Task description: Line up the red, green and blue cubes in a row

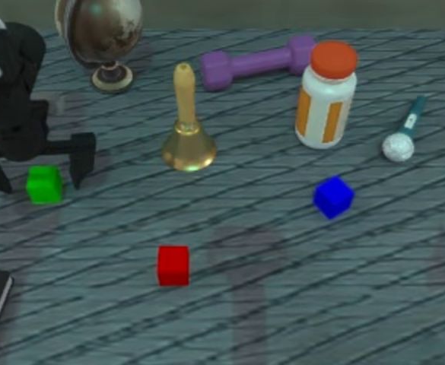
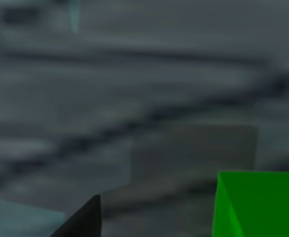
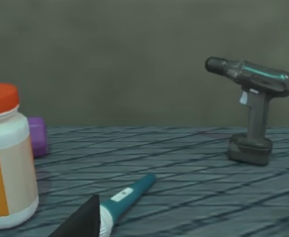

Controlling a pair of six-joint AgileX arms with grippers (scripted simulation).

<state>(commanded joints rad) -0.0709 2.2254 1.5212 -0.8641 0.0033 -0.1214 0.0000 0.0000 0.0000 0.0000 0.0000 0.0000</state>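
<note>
**Left gripper straddling green cube, jaws spread, no grasp yet**

Landmark: the brass bell (image 1: 187,125), mid-table.

Nearest the camera edge: red cube (image 1: 173,265), in front of the bell and slightly left of it, untouched. Blue cube (image 1: 333,196), front-right of the bell, turned at an angle, untouched. Green cube (image 1: 44,184), well left of the bell and slightly forward; left gripper (image 1: 36,169) hangs over it with fingers spread wide, one on each side, neither touching the cube as far as the top view shows. Left wrist view shows the green block close beside one dark fingertip.

Handling, my read: cubes look rigid, light, smooth-faced, not fragile. Pinch two opposite flat faces at mid-height; a corner grip would likely twist it. The blue cube would need the wrist turned to match.

Behind the bell: globe, purple dumbbell, orange-capped bottle, teal microphone further right.

Right gripper not in top view; its wrist view shows one fingertip only, state cannot tell.
</note>
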